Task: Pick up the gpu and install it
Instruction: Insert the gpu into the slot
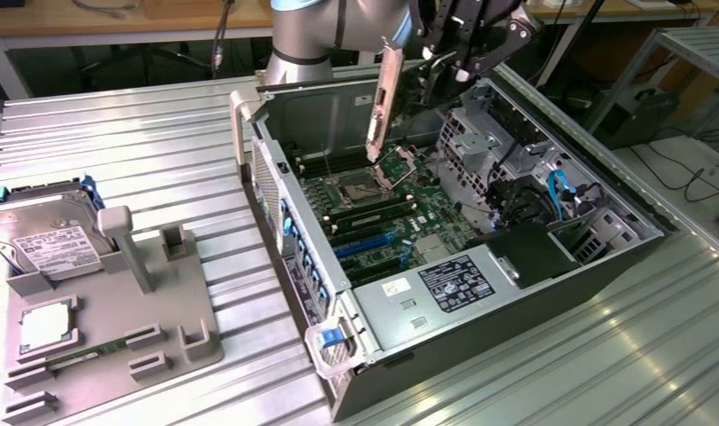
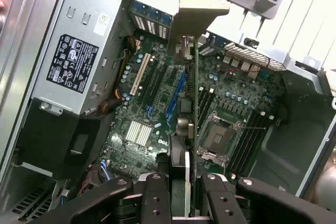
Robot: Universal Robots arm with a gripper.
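My gripper (image 1: 458, 55) is shut on the gpu (image 1: 384, 98) and holds it in the air over the open computer case (image 1: 277, 177). The card hangs on edge, its silver end bracket pointing down toward the motherboard (image 1: 390, 209) near the CPU socket. In the wrist view the gpu (image 2: 195, 103) runs edge-on away from my gripper (image 2: 184, 184), with its bracket (image 2: 199, 3) at the far end and the black fingers (image 2: 156, 195) pressed on both faces. Below it lie the blue expansion slot (image 2: 176, 95) and the white slot (image 2: 139, 74). The card touches nothing in the case.
The case lies on its side on a ribbed metal table (image 1: 158, 133), with a power supply (image 1: 454, 284) and drive cages (image 1: 501, 142) inside. At the exterior view's left a grey fixture (image 1: 117, 302) holds a silver hard drive (image 1: 46, 240) and a CPU (image 1: 46, 324).
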